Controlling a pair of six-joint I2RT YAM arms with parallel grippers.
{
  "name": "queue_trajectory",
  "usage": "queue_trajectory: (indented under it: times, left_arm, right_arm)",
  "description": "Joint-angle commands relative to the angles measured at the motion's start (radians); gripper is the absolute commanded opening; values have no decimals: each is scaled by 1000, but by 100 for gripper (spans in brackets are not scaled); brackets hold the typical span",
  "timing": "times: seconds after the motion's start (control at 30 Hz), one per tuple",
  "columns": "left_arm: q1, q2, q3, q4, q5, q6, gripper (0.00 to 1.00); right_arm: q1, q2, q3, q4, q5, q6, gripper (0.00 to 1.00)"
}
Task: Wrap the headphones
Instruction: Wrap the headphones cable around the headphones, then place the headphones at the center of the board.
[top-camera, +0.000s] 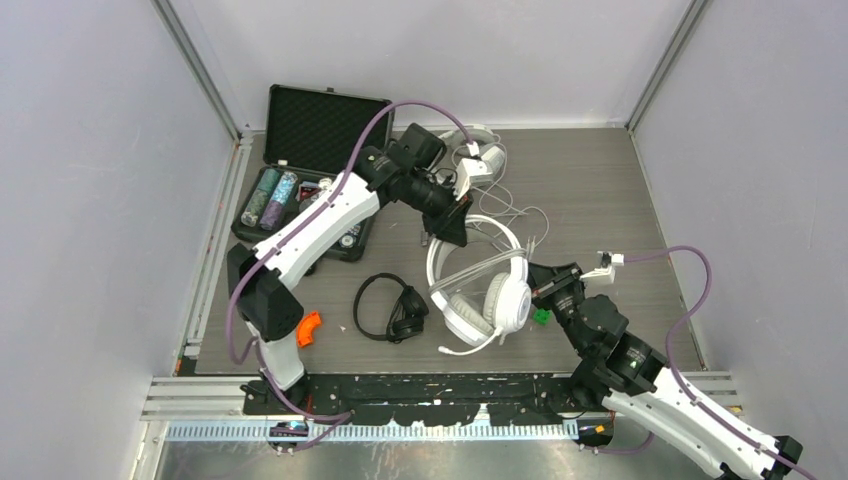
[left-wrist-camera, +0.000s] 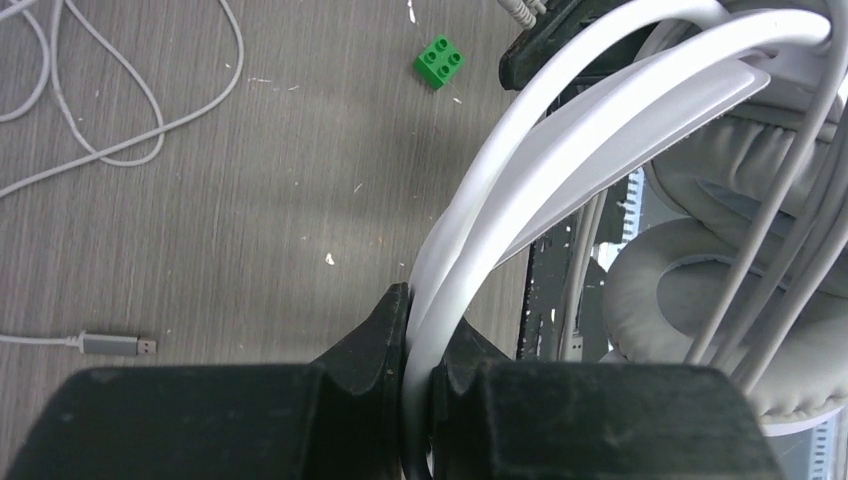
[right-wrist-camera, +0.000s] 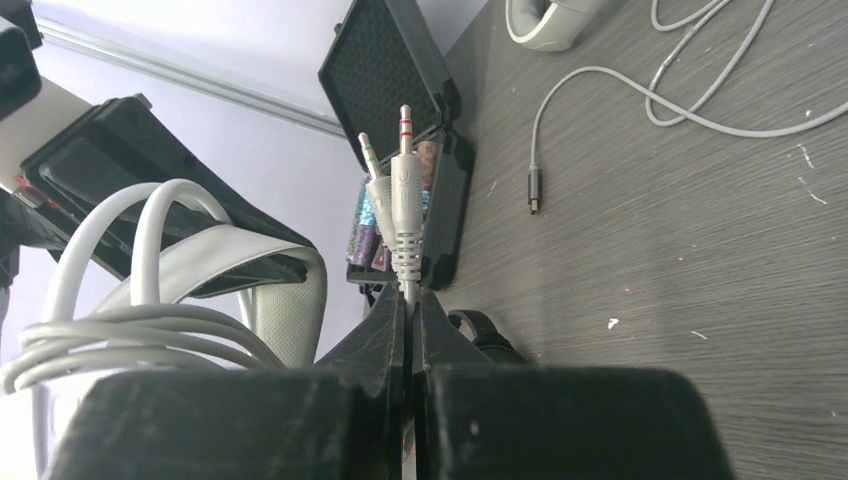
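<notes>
A white padded pair of headphones (top-camera: 480, 285) is held up over mid-table, its pale cord (right-wrist-camera: 120, 340) looped several times around the headband. My left gripper (top-camera: 455, 228) is shut on the top of that headband (left-wrist-camera: 600, 110), which runs up between the jaws; the ear pads (left-wrist-camera: 680, 290) hang beyond. My right gripper (top-camera: 535, 275) is shut on the cord's end, just below its twin jack plugs (right-wrist-camera: 400, 210), to the right of the earcups. A slim black pair (top-camera: 390, 308) lies flat to the left. A second white pair (top-camera: 480, 150) sits at the back with its cord (top-camera: 515, 210) loose on the table.
An open black case (top-camera: 310, 170) with small items stands at the back left. A green brick (top-camera: 541, 316) lies by my right gripper, and an orange piece (top-camera: 309, 328) by the left arm's base. A loose USB plug (left-wrist-camera: 118, 345) rests on the table.
</notes>
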Motion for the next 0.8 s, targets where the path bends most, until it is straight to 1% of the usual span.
queue_trajectory:
  times: [0.0,0.17,0.23,0.33,0.4,0.5,0.6,0.77]
  left_arm:
    - [2,43,74,-128,30,143,0]
    - [2,150,110,-177,-89,204,0]
    - [3,202,131,-180,-114,207,0]
    - [3,288,161,-164,-147,203,0]
    - [5,359,195,-164,-165,195,0]
    - [4,434,237,-175,-153,193,0]
    - [5,456,215,-121,-162,183,0]
    - [3,437,114,23,-161,157,1]
  right_arm:
    - [-9,13,27,42,106,-9,0]
    - [-9,59,-18,50,235,41,0]
    - [-10,85,-27,67,288,8,0]
    - [-9,142,-15,42,366,-31,2]
    - [-9,198,-9,40,394,-49,2]
    - [-9,269,-12,71,390,-71,2]
    - [-9,325,-21,74,391,-63,3]
    - [-10,374,-77,91,424,-1,3]
